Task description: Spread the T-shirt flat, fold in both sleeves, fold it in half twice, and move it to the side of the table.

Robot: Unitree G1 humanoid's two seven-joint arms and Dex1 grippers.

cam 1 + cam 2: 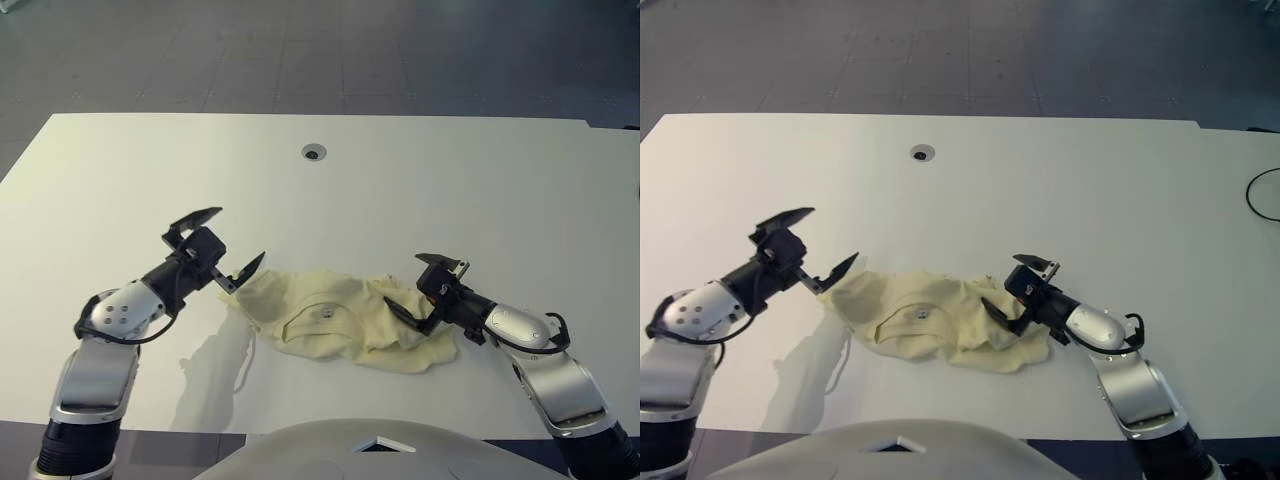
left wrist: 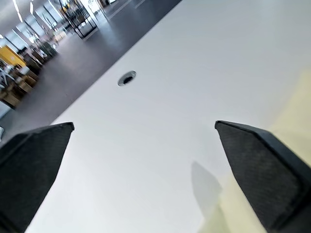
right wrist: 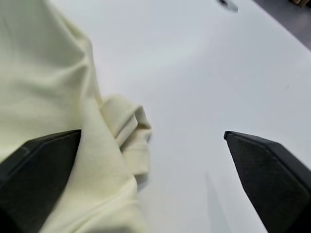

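A pale yellow T-shirt (image 1: 340, 320) lies crumpled in a heap near the front edge of the white table (image 1: 330, 200). My left gripper (image 1: 222, 248) hovers open at the shirt's left end, its lower fingertip just above the cloth edge. At the shirt's right end my right gripper (image 1: 422, 290) stands open, one finger low against the bunched fabric (image 3: 73, 126) and the other raised above the table. Neither holds anything. The left wrist view has a strip of the yellow cloth (image 2: 291, 126) beside bare table.
A small round cable hole (image 1: 314, 152) sits in the table toward the far side. Bare white tabletop stretches left, right and behind the shirt. A dark cable loop (image 1: 1265, 195) lies at the table's right edge. Grey floor lies beyond.
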